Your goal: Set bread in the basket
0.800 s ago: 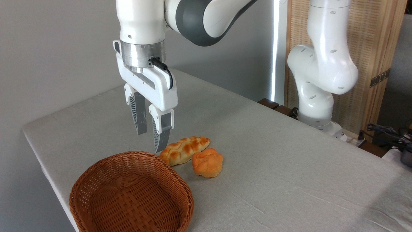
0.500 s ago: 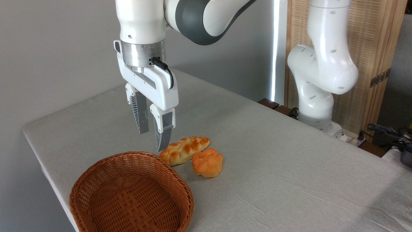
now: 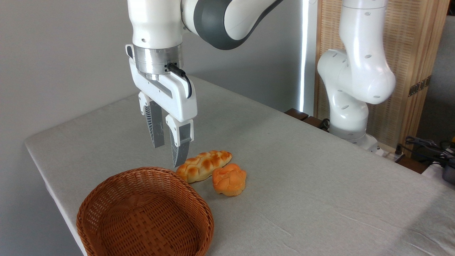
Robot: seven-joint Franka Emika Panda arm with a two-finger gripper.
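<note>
Pincer (image 3: pixel 167 156) hanging above table (image 3: pixel 320 170), pointing down, fingers (image 3: pixel 179 145) wide apart, gripping nothing. Bread (image 3: pixel 229 179), round orange-golden bun with lobed top, lying on table below and right of pincer, apart from it. Longer pale braided loaf (image 3: pixel 203 165) just right of the nearer fingertip, lower than it, lying slantwise and touching or nearly touching the bun's upper left side; cannot tell whether fingertip contacts loaf end. Basket (image 3: pixel 106 199), brown woven wicker, round, sitting on table below pincer and slightly left, near front corner, nothing inside. Basket rim close to loaf's left end. White arm base (image 3: pixel 350 106) far right of pincer at table's back edge
</note>
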